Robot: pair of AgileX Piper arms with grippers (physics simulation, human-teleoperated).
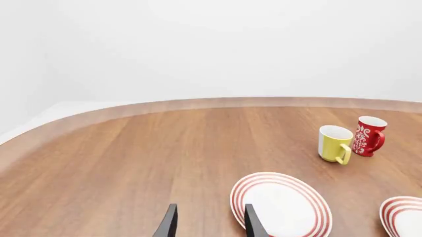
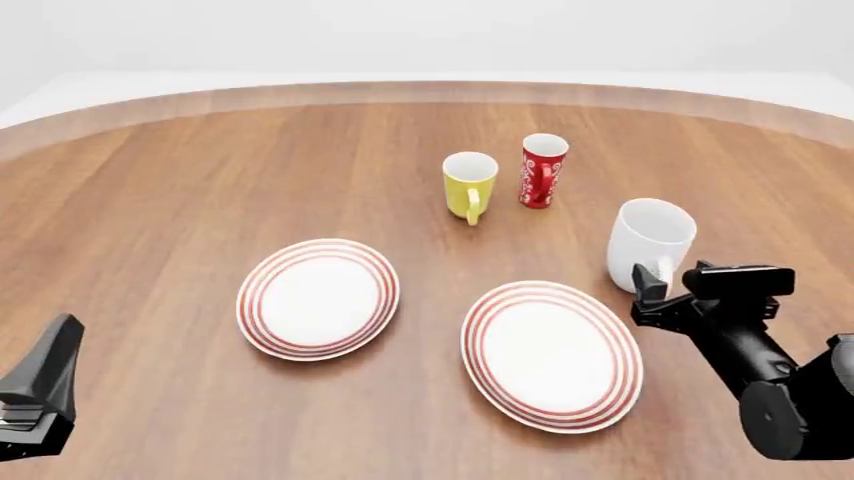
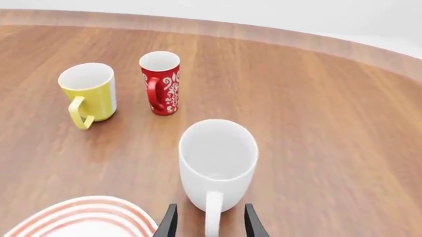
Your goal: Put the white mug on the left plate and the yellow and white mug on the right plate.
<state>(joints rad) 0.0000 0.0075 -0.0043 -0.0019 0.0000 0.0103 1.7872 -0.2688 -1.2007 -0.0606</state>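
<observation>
right gripper: fingers spread, one on each side of the white mug's handle, not seen pressing on it. nothing pinched. in the front view this gripper sits just beside the near side of the white mug.

white mug: upright on the table, just right of the right plate, off it. handle points back toward the right gripper; mouth open and bare inside in the right wrist view.

left gripper: fingers apart, holding nothing, over the table near the rim of the left plate. in the front view it sits low at the near left corner, well apart from both mugs.

yellow and white mug: upright on the table beyond the two plates, handle toward the camera. red cup stands just beside it on the right, apart.

left plate and right plate: both flat on the table, side by side, not touching.
</observation>
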